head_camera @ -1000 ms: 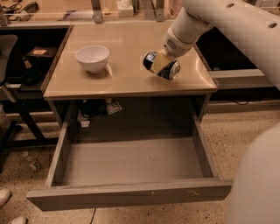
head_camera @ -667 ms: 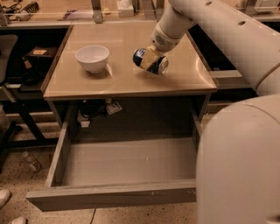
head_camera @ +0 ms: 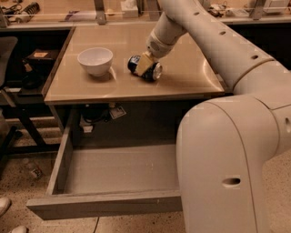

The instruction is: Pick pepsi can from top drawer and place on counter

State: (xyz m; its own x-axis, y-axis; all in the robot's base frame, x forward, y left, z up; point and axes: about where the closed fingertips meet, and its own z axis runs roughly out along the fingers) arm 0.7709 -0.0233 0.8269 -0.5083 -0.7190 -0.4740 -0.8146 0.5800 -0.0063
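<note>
The pepsi can [head_camera: 152,73] lies on its side, held in my gripper [head_camera: 144,66], just at the surface of the beige counter [head_camera: 182,77], right of the white bowl. The gripper's fingers [head_camera: 142,63] are shut around the can's middle. Whether the can rests on the counter or hangs just above it I cannot tell. The top drawer [head_camera: 109,170] is pulled open below the counter and its grey floor is bare but for a dark cable and small pale items at the back left. My arm comes in from the right and hides the drawer's right part.
A white bowl [head_camera: 95,60] stands on the counter's left part. A dark chair [head_camera: 7,113] is at the left of the counter. A shelf with clutter [head_camera: 132,8] runs along the back. Speckled floor lies in front of the drawer.
My gripper has carried the can leftward across the counter toward the bowl. My arm now fills more of the right foreground.
</note>
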